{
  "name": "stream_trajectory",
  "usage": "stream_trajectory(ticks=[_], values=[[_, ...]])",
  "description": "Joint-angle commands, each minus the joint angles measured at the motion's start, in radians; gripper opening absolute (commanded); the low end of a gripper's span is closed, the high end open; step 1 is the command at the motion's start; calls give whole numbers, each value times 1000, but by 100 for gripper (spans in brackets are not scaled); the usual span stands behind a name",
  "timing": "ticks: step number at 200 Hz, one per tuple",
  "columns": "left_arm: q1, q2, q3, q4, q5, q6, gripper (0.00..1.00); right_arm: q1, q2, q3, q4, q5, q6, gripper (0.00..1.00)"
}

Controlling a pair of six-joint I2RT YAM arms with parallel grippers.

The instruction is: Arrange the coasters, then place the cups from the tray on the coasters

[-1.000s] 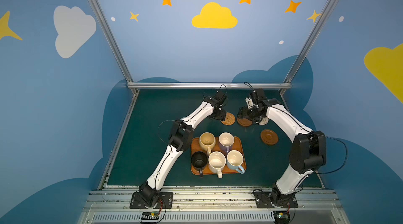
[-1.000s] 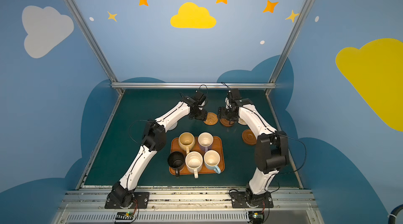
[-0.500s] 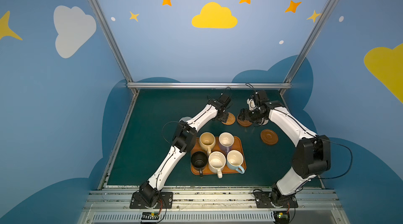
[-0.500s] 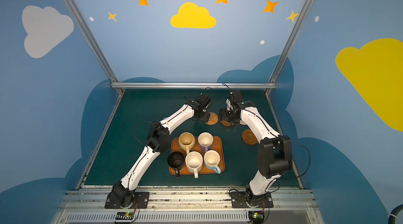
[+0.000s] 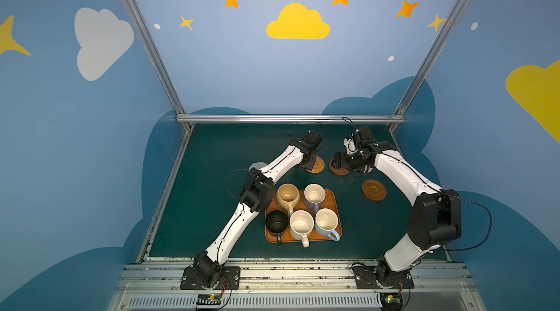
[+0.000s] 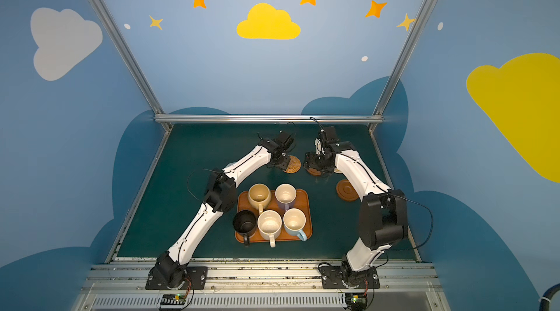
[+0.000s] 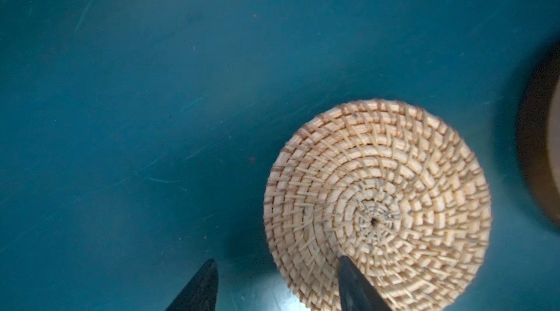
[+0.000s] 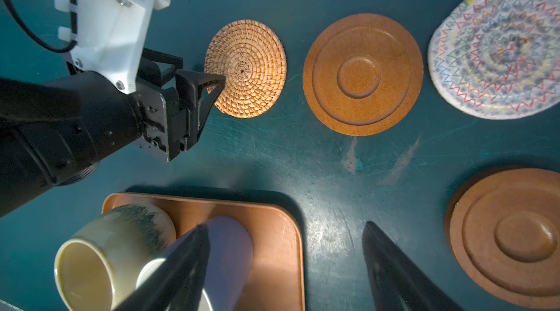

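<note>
The orange-tan rattan coaster [image 5: 317, 165] [image 7: 378, 203] lies on the green table behind the tray [image 5: 334, 201]. My left gripper [image 5: 309, 163] [image 7: 274, 279] is open and straddles its edge, one fingertip over the weave, the other over bare table. A brown wooden coaster [image 8: 362, 74] lies beside it, then a white woven coaster [image 8: 497, 48] with coloured zigzags. A second wooden coaster [image 5: 374, 190] lies to the right. My right gripper [image 5: 338, 162] [image 8: 285, 233] hovers open and empty. Pale yellow [image 5: 288, 195], lavender [image 5: 314, 195], black [image 5: 276, 221], cream-white [image 5: 301, 223] and light blue [image 5: 326, 221] cups stand on the tray.
A grey-white woven coaster [image 5: 257, 166] peeks out behind my left arm's forearm, left of the tray. An aluminium frame rail [image 5: 288, 118] bounds the table's back and painted blue walls close in the sides. Both arm bases stand at the front edge.
My left gripper has come down and forward onto the rattan coaster's edge, and its jaws have narrowed. The grey-white coaster has come into sight behind that arm. The right arm has barely moved.
</note>
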Motion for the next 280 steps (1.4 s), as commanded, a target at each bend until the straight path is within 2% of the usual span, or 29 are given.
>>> stream_trajectory(ticks=[1, 21, 52, 84, 131, 174, 199, 280], values=[[39, -18, -65, -147, -9, -25, 61, -4, -35, -18, 9, -7, -6, 79], [70, -69, -149, -123, 27, -44, 61, -4, -38, -27, 15, -15, -4, 79], [96, -107, -191, -167, 30, -46, 61, -5, -41, -29, 14, -16, -4, 79], [111, -195, -331, -102, 30, -45, 59, -5, -37, -28, 14, -29, 0, 79], [137, -276, -455, -50, 51, -58, 57, 25, -11, -9, 17, -79, 3, 80], [150, -311, -511, -25, 61, -75, 55, 96, 46, 31, 19, -90, 21, 80], [174, -345, -565, 19, 84, -90, 56, 136, 100, 90, -9, -102, 15, 76], [185, -357, -598, 34, 67, -80, 55, 182, 178, 178, -51, -105, 12, 74]])
